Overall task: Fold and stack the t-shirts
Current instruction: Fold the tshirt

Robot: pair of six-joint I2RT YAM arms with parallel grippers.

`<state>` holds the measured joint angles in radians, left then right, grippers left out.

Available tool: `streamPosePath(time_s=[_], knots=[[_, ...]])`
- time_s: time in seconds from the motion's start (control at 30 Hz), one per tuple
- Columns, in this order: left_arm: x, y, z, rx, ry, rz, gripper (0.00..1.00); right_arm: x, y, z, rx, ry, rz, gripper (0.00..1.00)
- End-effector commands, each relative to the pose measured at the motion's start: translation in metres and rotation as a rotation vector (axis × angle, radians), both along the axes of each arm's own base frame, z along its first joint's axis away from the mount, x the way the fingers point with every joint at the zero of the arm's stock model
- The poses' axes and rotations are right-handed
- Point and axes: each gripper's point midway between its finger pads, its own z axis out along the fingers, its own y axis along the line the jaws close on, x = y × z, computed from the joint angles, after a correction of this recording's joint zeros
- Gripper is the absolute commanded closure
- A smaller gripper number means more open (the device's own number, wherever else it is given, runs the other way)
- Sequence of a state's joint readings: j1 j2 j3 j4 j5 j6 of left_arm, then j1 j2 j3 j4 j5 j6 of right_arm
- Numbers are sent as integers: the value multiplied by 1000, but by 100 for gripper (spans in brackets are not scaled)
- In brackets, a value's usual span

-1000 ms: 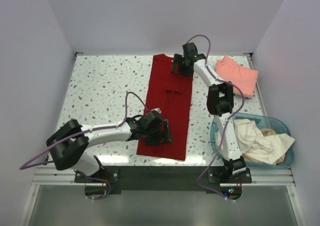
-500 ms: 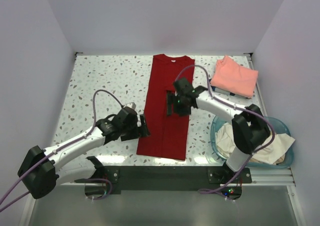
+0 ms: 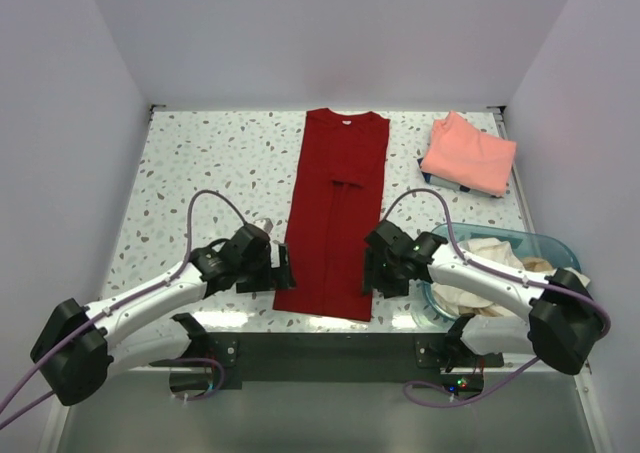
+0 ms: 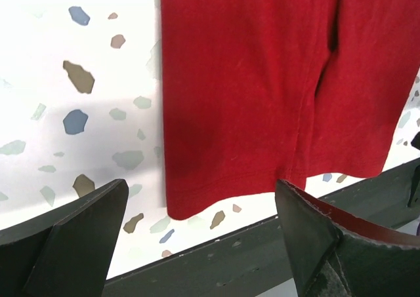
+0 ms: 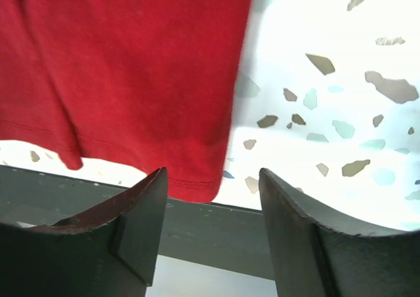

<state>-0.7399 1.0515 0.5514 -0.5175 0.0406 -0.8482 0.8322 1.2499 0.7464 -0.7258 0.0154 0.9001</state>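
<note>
One dark red t-shirt [image 3: 335,208] lies as a long strip on the counter [image 3: 200,173]; left end effector [image 3: 283,271] gapes wide at its near-left corner, right end effector [image 3: 372,271] parted at near-right, both empty.

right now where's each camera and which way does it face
top external: above and behind the bases, looking down on the table; left arm and right arm show.
left wrist: on its arm, facing the near left corner of the dark red t-shirt; left tool shows.
right wrist: on its arm, facing the shirt's near right corner; right tool shows.
shared: all see its near hem.
</note>
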Motion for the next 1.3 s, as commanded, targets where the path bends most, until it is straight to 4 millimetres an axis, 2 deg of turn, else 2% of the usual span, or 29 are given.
streamPosePath(time_s=[0.0,0.13,0.3,0.5,0.67,0.97,1.17,1.27], knots=[[-4,3,2,-14,-11,-9,1,-8,1,-8,22,16,-25,40],[-2,6,5,-24,-28,22,1,-14,7,-21,50,49,-29,43],[-2,7,4,-18,-19,41,2,-26,1,-34,39,86,-19,44],[-1,10,8,-12,-26,62,1,-34,-2,-40,57,93,-13,47],[-1,16,4,18,-27,81,2,-33,5,-38,79,96,16,52],[-10,25,-8,38,9,110,7,-47,7,-47,103,153,38,55],[-13,28,-17,43,18,115,14,-55,13,-57,109,202,73,64],[-14,26,-23,48,29,101,28,-56,12,-58,97,209,74,71]])
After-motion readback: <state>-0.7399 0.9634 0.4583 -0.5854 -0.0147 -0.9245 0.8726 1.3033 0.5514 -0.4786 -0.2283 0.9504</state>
